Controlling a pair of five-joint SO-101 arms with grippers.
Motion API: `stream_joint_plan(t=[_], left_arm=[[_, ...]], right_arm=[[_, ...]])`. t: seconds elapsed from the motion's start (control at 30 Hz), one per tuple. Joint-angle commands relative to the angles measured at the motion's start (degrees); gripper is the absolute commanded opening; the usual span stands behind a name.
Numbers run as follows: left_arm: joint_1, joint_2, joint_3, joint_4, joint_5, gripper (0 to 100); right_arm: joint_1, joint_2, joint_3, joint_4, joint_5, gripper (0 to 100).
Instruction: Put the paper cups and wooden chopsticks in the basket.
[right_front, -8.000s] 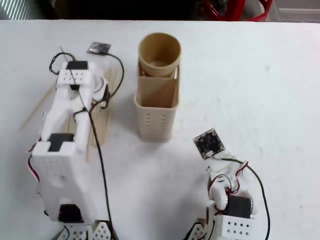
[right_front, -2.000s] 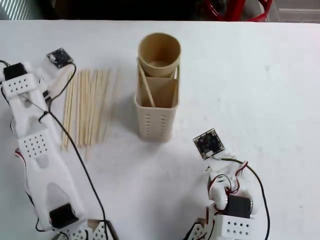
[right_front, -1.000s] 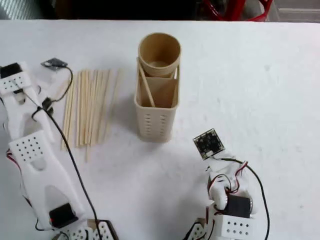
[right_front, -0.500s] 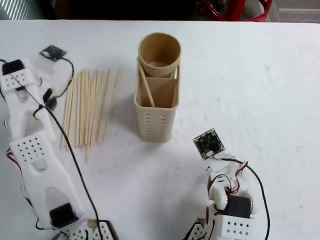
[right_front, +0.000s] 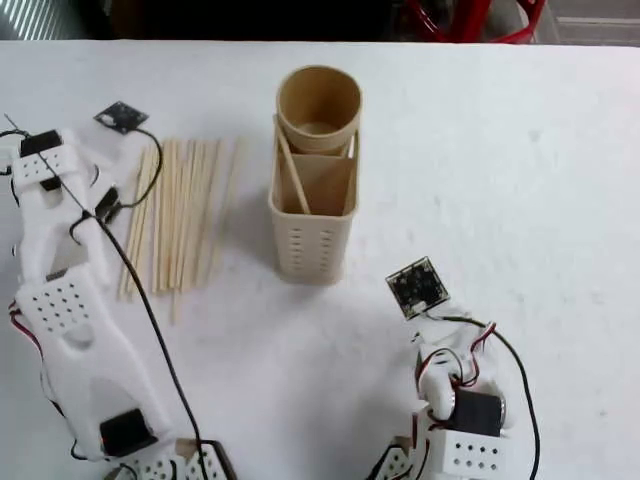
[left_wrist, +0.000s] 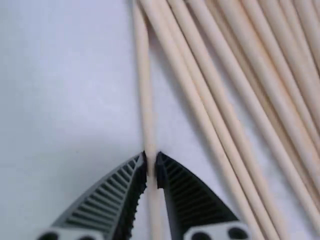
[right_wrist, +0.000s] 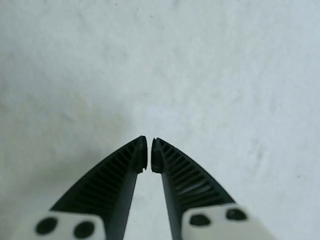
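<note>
A tan basket (right_front: 311, 235) stands mid-table. A paper cup (right_front: 318, 104) sits in its far compartment, and one chopstick (right_front: 291, 178) leans in the near one. Several wooden chopsticks (right_front: 182, 212) lie side by side on the table left of the basket. The left arm (right_front: 52, 205) is at the bundle's left edge. In the left wrist view, my left gripper (left_wrist: 151, 164) is shut on the outermost chopstick (left_wrist: 144, 100), which runs between the jaws. My right gripper (right_wrist: 149, 149) is shut over bare table, and the right arm (right_front: 450, 400) is folded near the front edge.
The white table (right_front: 500, 180) stretches bare to the right of the basket. A black cable (right_front: 150, 320) trails along the left arm. Dark floor and a red frame (right_front: 470, 18) lie beyond the table's far edge.
Since eight seconds ago a chopstick has appeared in the basket and the left arm has swung left to the bundle's edge. In the last second its wrist has edged right. The right arm is still.
</note>
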Motion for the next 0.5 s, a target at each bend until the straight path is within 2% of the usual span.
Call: stream_joint_plan(t=[0.0, 0.2, 0.47], left_arm=[[-0.7, 0.0, 1.1, 2.3, 0.5, 3], [-1.3, -2.8, -1.5, 8.7, 1.0, 2], [-3.9, -12.1, -17.7, 22.0, 8.3, 2]], right_arm=[[-0.2, -0.4, 0.5, 0.2, 0.3, 2.9], [-0.2, -0.4, 0.5, 0.2, 0.3, 2.9], [-0.2, -0.4, 0.5, 0.2, 0.3, 2.9]])
